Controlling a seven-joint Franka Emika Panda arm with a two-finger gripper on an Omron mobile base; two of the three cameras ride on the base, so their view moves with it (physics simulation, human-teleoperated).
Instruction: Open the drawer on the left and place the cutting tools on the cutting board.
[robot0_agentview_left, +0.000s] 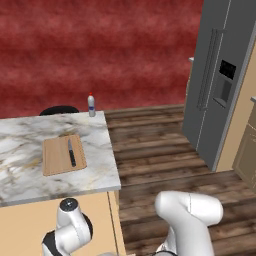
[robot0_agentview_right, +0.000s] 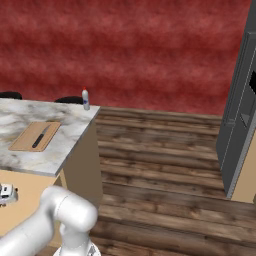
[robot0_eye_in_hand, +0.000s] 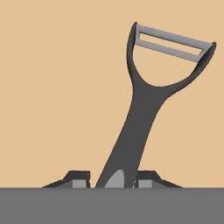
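Gripper (robot0_eye_in_hand: 113, 179) on peeler (robot0_eye_in_hand: 144, 105).
We see its fingers narrowed snug against the handle; knife (robot0_agentview_left: 71, 152) rests on cutting board (robot0_agentview_left: 55, 157).

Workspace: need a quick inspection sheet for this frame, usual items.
Surface: marble counter, light with dark veins, on a tan cabinet base.
Job's things: cutting board lies flat on the counter; knife lies on it. Peeler sits against a plain tan surface, handle end between the gripper's tips. Drawer: cannot tell its state.
Clutter: small bottle with a red cap, upright at the counter's far corner.
Grippers: gripper closed in on the peeler's handle.
Cables: nothing seen.
Surroundings: grey fridge to the right, red wall behind, wooden floor, dark stool tops beyond the counter.
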